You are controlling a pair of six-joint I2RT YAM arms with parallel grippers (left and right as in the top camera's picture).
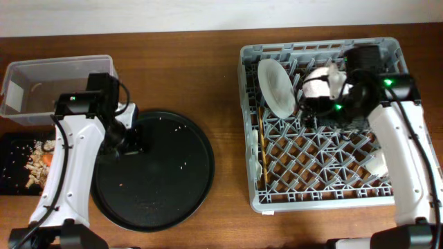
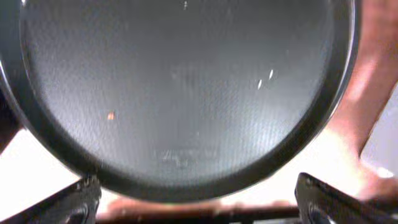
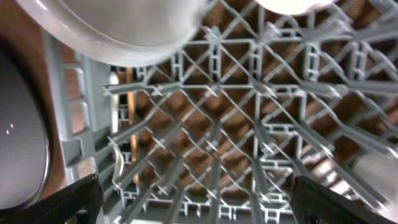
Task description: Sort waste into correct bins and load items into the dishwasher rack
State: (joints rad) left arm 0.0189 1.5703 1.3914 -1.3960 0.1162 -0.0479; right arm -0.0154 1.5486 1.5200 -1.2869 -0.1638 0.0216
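The grey dishwasher rack [image 1: 322, 197] stands at the right. A white plate [image 1: 275, 86] stands on edge in its back left, and a pinkish-cream bowl [image 1: 322, 81] sits beside it. A small white cup [image 1: 378, 164] lies at the rack's right side. A fork [image 1: 252, 143] and a chopstick [image 1: 263, 166] lie along its left side. My right gripper [image 3: 196, 186] is open and empty above the rack grid [image 3: 249, 124], just in front of the plate [image 3: 112, 25] and the bowl [image 3: 292, 5]. My left gripper [image 2: 198, 188] is open and empty over the round black tray's edge. The shallow black tray [image 1: 14, 181] holds beige scraps and a carrot [image 1: 47, 158]. The clear tub [image 1: 41, 86] is at the back left.
A large round black tray [image 1: 156, 173] lies in the middle with a few crumbs on it, and it fills the left wrist view [image 2: 186, 93]. Bare wooden table [image 1: 221, 90] lies between it and the rack.
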